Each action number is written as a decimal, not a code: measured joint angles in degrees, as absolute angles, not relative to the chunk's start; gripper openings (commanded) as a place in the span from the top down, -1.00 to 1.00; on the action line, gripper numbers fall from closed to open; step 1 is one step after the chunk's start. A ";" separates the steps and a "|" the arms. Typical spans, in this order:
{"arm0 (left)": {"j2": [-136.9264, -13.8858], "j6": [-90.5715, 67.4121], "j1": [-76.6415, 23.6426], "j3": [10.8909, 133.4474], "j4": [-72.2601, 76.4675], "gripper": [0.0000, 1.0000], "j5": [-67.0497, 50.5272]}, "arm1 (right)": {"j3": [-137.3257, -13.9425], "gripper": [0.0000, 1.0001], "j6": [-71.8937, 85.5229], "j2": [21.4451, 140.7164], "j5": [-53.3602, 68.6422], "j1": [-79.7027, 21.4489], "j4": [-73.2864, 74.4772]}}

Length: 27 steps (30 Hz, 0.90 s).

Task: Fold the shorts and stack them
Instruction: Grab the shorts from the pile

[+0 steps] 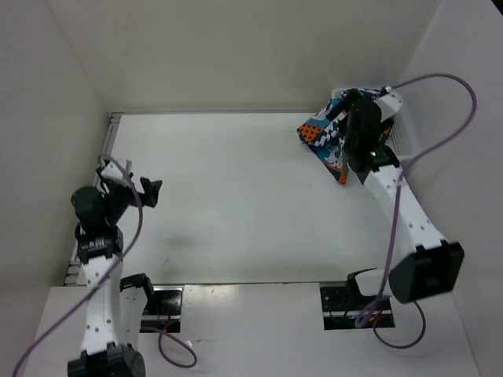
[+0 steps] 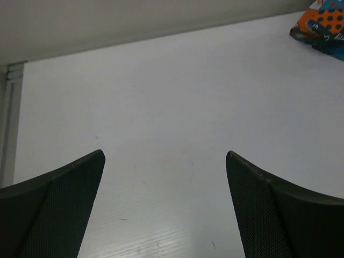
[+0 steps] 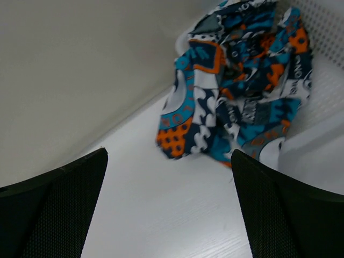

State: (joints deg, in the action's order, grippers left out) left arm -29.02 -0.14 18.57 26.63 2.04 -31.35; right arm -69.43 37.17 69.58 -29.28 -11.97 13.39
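The shorts [image 1: 324, 135], in a teal, orange, black and white patchwork print, lie crumpled at the far right and spill out of the white mesh basket [image 1: 402, 138] onto the table. In the right wrist view the shorts [image 3: 236, 80] hang over the basket's rim [image 3: 328, 91], just ahead of my right gripper [image 3: 169, 155]. That gripper is open and empty, and hovers over the shorts in the top view [image 1: 351, 106]. My left gripper [image 1: 134, 182] is open and empty at the left side, far from the shorts. Its view [image 2: 165, 153] shows only a corner of the shorts [image 2: 322, 27].
White walls close the table in at the back, left and right. The basket stands against the right wall. A metal strip [image 1: 112, 133] runs along the table's left edge.
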 measured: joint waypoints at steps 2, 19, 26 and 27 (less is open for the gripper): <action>-40.49 -0.25 18.06 35.73 -2.04 -1.00 -31.38 | -75.66 -1.00 31.16 78.94 -30.11 -10.57 13.37; -79.66 -0.21 11.14 56.97 -31.66 -1.00 -27.33 | -130.52 -1.00 19.42 139.33 -24.18 10.02 26.70; -83.83 -0.21 10.28 60.80 -33.17 -1.00 -25.43 | -131.81 -0.93 19.25 147.79 -22.63 11.44 30.44; -84.14 -0.23 10.28 60.86 -33.32 -1.00 -25.02 | -133.08 -0.85 19.27 148.86 -22.59 11.55 31.38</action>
